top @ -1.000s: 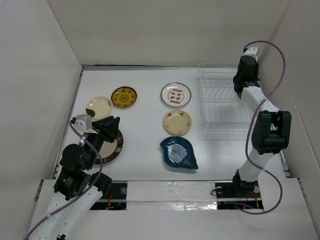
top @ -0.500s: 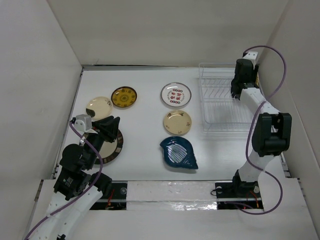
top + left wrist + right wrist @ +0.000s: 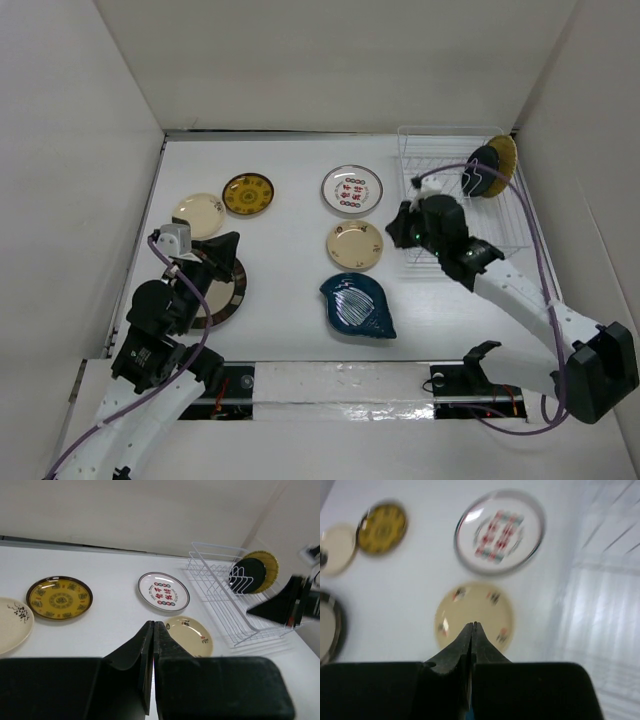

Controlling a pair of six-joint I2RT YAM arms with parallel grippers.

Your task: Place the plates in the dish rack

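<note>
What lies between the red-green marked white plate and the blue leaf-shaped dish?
A small cream plate lies flat there, touching neither the white plate nor the blue leaf-shaped dish; the top external view shows it.

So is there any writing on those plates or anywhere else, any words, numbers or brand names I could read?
Nothing here can be read with certainty.
White plate: red and green marks in the middle with a ring of marks around them, perhaps characters, too small and blurred to read.
Yellow patterned plate: ornament only, no lettering that can be made out.
Dish rack: no label in view.
</note>
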